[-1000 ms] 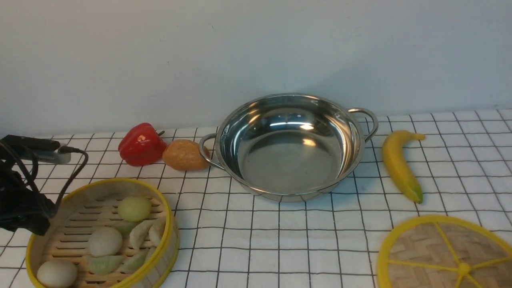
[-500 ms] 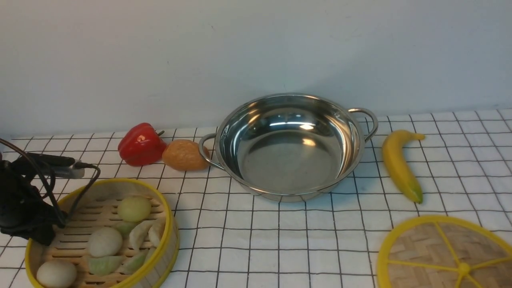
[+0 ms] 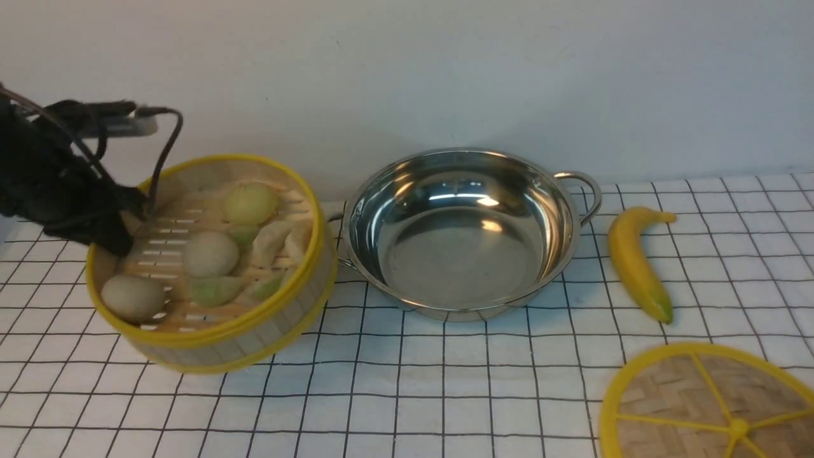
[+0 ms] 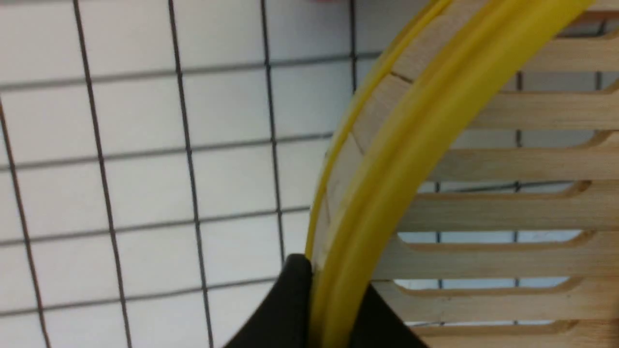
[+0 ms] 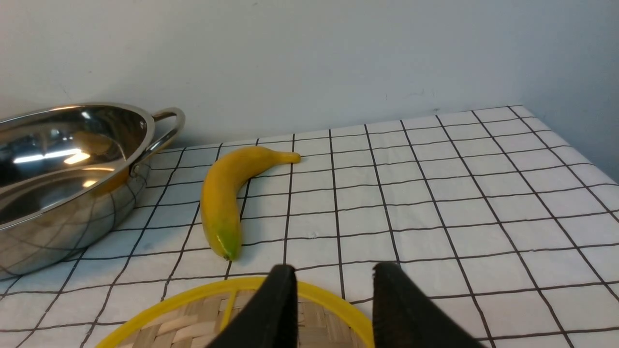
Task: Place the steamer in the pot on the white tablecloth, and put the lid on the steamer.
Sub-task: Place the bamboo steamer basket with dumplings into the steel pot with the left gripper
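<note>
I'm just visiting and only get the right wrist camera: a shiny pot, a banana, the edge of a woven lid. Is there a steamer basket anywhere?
Observer: Yes. The steamer hangs tilted above the tablecloth, just left of the pot.
Visitor: What holds it up?
Observer: The left gripper, shut on its yellow rim, one finger inside the wall and one outside.
Visitor: Anything in it?
Observer: Pale buns and greenish dumplings on the slatted floor.
</note>
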`<state>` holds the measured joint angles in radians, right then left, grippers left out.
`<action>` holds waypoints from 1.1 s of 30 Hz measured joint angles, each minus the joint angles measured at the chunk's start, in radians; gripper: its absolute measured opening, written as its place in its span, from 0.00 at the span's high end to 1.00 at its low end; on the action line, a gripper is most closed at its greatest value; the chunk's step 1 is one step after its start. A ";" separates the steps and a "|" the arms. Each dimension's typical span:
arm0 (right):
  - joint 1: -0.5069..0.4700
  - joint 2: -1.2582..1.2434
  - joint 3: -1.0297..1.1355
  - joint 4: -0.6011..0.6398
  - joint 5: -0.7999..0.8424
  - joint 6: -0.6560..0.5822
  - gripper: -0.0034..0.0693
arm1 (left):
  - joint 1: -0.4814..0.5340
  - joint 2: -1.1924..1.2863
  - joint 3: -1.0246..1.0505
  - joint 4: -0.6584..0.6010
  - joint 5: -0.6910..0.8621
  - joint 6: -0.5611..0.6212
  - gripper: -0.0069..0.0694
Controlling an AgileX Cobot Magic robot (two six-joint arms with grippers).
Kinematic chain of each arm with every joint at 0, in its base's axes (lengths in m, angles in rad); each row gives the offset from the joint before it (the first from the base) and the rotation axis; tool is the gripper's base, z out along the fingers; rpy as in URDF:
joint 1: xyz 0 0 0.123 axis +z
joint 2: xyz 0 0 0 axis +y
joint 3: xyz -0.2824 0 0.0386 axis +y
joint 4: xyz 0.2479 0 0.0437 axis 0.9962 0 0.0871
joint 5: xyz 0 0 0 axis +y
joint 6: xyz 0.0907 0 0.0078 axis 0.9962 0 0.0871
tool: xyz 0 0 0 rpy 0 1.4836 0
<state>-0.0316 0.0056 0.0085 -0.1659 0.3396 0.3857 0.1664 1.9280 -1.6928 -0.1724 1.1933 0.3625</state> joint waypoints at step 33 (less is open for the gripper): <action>0.000 0.000 0.000 0.000 0.000 0.000 0.62 | -0.410 0.694 -0.897 -0.064 0.045 -0.345 0.88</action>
<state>-0.0316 0.0056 0.0085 -0.1659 0.3396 0.3857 -0.2435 2.6216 -2.5901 -0.2368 1.2378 0.0174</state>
